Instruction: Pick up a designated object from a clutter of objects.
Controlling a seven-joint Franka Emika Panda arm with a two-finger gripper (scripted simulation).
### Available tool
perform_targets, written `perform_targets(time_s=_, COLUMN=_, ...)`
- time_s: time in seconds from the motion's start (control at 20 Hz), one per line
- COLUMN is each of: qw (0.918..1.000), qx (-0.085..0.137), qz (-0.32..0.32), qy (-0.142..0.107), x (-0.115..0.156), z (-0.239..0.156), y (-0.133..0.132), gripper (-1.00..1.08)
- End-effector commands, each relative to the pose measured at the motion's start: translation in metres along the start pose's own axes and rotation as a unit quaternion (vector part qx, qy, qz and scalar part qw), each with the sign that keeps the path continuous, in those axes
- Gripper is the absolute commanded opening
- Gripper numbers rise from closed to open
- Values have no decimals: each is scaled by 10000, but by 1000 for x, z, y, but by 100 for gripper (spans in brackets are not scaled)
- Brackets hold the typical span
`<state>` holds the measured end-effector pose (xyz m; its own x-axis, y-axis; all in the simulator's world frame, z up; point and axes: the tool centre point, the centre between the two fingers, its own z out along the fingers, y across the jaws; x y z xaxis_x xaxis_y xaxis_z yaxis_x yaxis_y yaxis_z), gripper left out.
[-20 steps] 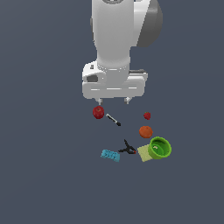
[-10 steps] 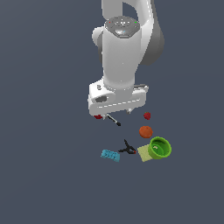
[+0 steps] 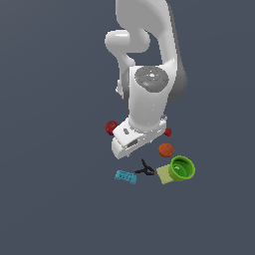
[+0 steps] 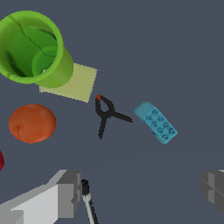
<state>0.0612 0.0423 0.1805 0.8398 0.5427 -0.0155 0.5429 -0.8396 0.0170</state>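
In the exterior view, the glossy white arm (image 3: 149, 94) hangs over flat grey ground. The thin black clamp (image 3: 145, 169) lies just below the hand, between a studded blue brick (image 3: 126, 177) and a pale yellow-green square (image 3: 165, 174) beside a round green cup (image 3: 182, 168).

In the wrist view, the fingers (image 4: 70, 192) stand wide apart, holding nothing. The clamp (image 4: 107, 113), scissor-shaped and red-tipped, lies between the square (image 4: 76, 83) and the brick (image 4: 156, 122), well clear of the fingers. A smooth orange ball (image 4: 32, 123) sits near the cup (image 4: 33, 48), and a black marker (image 4: 89, 201) shows beside one finger

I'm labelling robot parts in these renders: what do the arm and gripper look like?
The arm is glossy white with rounded links, dark grey at the joints, and a grey disc cap dotted with small red and green marks. The gripper has a white boxy body and blocky grey fingers. No cables show.
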Motion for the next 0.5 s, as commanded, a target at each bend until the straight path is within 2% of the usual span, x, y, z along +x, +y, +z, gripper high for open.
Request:
perform_targets(time_s=0.0, qw=9991, qx=-3, qz=-424, qy=5, x=9, z=19, y=-3, gripper=100)
perform_targets(time_s=0.45, qw=9851, qx=28, qz=-1719, qy=47, x=33, z=81, y=-18, gripper=100)
